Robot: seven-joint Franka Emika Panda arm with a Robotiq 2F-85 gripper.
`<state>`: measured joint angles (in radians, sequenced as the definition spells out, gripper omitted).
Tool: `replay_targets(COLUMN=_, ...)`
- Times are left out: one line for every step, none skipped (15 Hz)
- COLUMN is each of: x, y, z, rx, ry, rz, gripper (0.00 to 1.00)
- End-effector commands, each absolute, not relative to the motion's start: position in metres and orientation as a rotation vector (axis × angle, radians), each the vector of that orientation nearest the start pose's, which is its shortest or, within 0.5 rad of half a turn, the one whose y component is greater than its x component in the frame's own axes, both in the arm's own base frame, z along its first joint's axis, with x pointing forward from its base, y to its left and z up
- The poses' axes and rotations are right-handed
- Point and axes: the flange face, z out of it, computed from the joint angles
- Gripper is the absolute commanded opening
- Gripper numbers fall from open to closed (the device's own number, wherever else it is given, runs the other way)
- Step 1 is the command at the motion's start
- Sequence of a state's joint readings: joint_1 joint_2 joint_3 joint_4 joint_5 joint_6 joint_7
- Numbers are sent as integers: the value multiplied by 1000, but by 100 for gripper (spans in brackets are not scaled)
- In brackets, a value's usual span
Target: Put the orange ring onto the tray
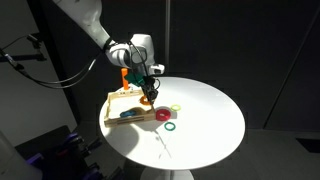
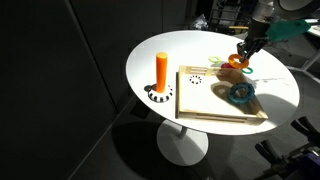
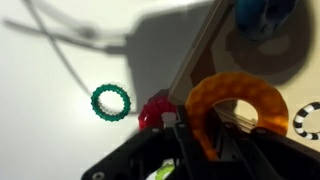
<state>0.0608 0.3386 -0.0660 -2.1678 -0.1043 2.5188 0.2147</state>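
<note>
jaws were clenched on the orange ring [image 3: 235, 105], so far as we could judge. in the wrist view a dark finger [image 3: 180, 140] pressed against its left side, and in both exterior views the ring hung under the gripper [image 1: 148, 90], clear of any surface.

going left to right in the wrist view, we saw a green ring [image 3: 111, 101] lying on the white table [image 3: 60, 110]. next came a red ring [image 3: 153, 112] just beside the tray's edge. the orange ring was held over the tray [image 3: 215, 60], close to that same edge, and a black-and-white ring [image 3: 310, 118] sat at the right border. a blue ring [image 3: 262, 15] lay on the wood at the far right. in an exterior view an orange peg [image 2: 161, 70] stood at the tray's left end, well apart from the gripper.

we took the step in hand to be the placing: the ring was lifted and carried, but not yet set down. we thought the next move was the release, at once, with the ring still well above the tray. if it were let go too near the edge, we judged it could land tilted on the rim or slip off beside the red ring.
</note>
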Motion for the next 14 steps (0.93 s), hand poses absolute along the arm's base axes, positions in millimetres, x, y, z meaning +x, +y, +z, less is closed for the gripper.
replay_targets(x=556, y=17, z=254, rx=-3174, ry=148, rz=83, gripper=54)
replay_targets(x=554, y=21, z=256, rx=-3157, ry=132, rz=130, gripper=60)
replay_targets(x=552, y=23, z=259, rx=-3141, ry=120, rz=171, gripper=69)
replay_targets(x=550, y=25, z=262, rx=-3131, ry=109, rz=204, gripper=76)
replay_targets(x=548, y=25, z=264, rx=-3118, ry=95, rz=238, gripper=85)
replay_targets(x=546, y=24, z=268, rx=-3106, ry=77, rz=267, gripper=93)
replay_targets(x=544, y=23, z=271, rx=-3094, ry=62, rz=296, gripper=99)
replay_targets(x=542, y=21, z=275, rx=-3081, ry=44, rz=326, gripper=100)
replay_targets(x=540, y=19, z=280, rx=-3075, ry=30, rz=350, gripper=100)
replay_targets(x=538, y=16, z=284, rx=-3071, ry=20, rz=372, gripper=100)
replay_targets(x=537, y=14, z=289, rx=-3078, ry=11, rz=388, gripper=100)
replay_targets(x=538, y=19, z=272, rx=-3096, ry=41, rz=367, gripper=100)
replay_targets(x=538, y=18, z=275, rx=-3095, ry=41, rz=368, gripper=100)
replay_targets(x=538, y=18, z=274, rx=-3095, ry=42, rz=370, gripper=100)
